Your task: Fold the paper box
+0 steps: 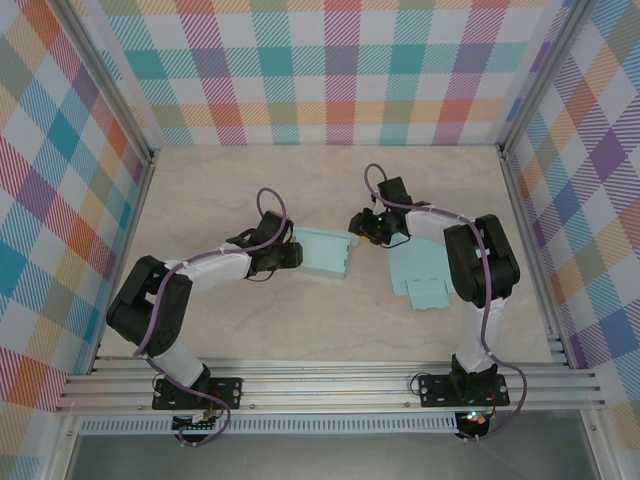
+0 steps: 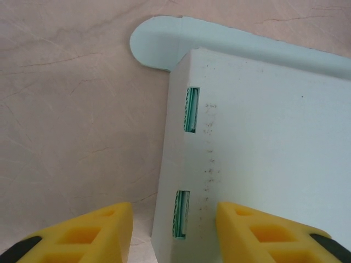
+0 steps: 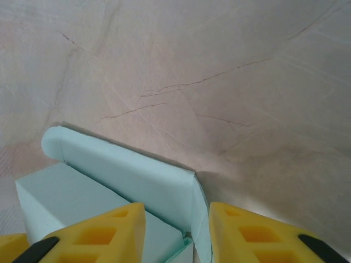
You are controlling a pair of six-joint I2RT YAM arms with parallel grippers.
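On the table (image 1: 220,190), left pincer (image 2: 173,208) and right pincer (image 3: 176,206) straddle paper box (image 2: 263,137) edges

**Beige marbled tabletop** (image 1: 300,330): bears two items, side by side and apart.

**Item 1, pale green folded paper box section** (image 1: 325,255): lies left of centre.

**Item 2, pale green flat paper sheet with stepped tabs** (image 1: 425,275): lies right of centre, under the right arm, with its tabs toward the near edge.

**Left gripper** (image 1: 292,256): at item 1's left end, fingers (image 2: 93,235) on either side of its slotted edge.

**Right gripper** (image 1: 360,226): between the two items, at item 1's right end, straddling an upright flap (image 3: 198,208).

**Checked fabric walls** (image 1: 320,70): stand left, behind and right.

**Ribbed metal rail** (image 1: 330,385): runs along the near edge and carries both arm bases.
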